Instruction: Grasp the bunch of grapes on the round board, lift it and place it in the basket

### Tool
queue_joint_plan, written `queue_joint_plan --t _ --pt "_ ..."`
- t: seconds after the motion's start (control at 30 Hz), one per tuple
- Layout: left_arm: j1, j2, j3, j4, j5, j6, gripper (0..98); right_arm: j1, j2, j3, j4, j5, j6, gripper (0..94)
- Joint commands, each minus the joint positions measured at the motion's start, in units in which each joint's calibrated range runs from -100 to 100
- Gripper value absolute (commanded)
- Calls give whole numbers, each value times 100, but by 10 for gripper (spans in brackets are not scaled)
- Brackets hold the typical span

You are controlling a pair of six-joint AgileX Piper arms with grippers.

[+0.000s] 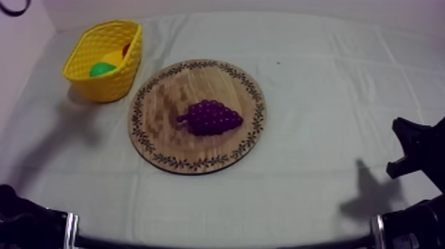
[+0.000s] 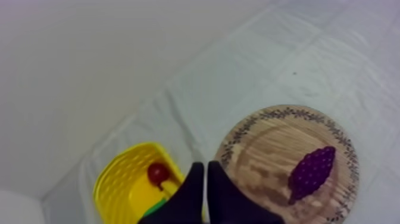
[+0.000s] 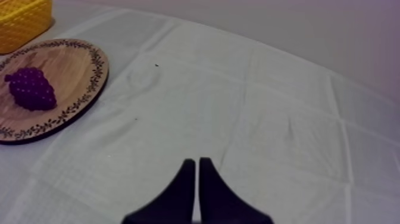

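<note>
Task not begun: grapes untouched on the board.
The bunch of grapes point(image 1: 210, 118) lies right of centre on the wooden board point(image 1: 159, 99), mid-table; the yellow basket point(image 1: 126, 66) stands near the table's far left corner. The left gripper point(image 2: 206, 173) and right gripper point(image 3: 196, 162) hang clear, fingers pressed together on nothing. Pick and placement are both outstanding.

Purple bunch of grapes point(image 1: 210, 118) lies flat on the wooden board point(image 1: 159, 99); yellow basket point(image 1: 126, 73) stands just beside it.

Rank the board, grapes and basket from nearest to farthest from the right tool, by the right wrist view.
From the right tool:
1. Board, on the cloth, its rim nearest.
2. Grapes, lying on the board.
3. Basket, beyond the board's far rim.
</note>
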Motion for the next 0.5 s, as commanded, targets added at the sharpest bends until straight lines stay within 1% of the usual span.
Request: queue_joint_plan --t 0.0,0.13,0.3,0.37,0.47 --pt "388 597 -322 -122 82 44 0 2 -1 -3 1 -3 1 4" --pt "772 1091 -539 -305 326 56 0 2 -1 -3 1 -3 1 4" --pt "1226 1587 -364 -522 514 -4 0 2 -1 -3 1 -3 1 4" --pt "1359 1763 -215 -584 541 7 0 2 -1 -3 1 -3 1 4" --pt "1492 2026 -23 -624 558 57 7 2 -1 -3 1 -3 1 4"
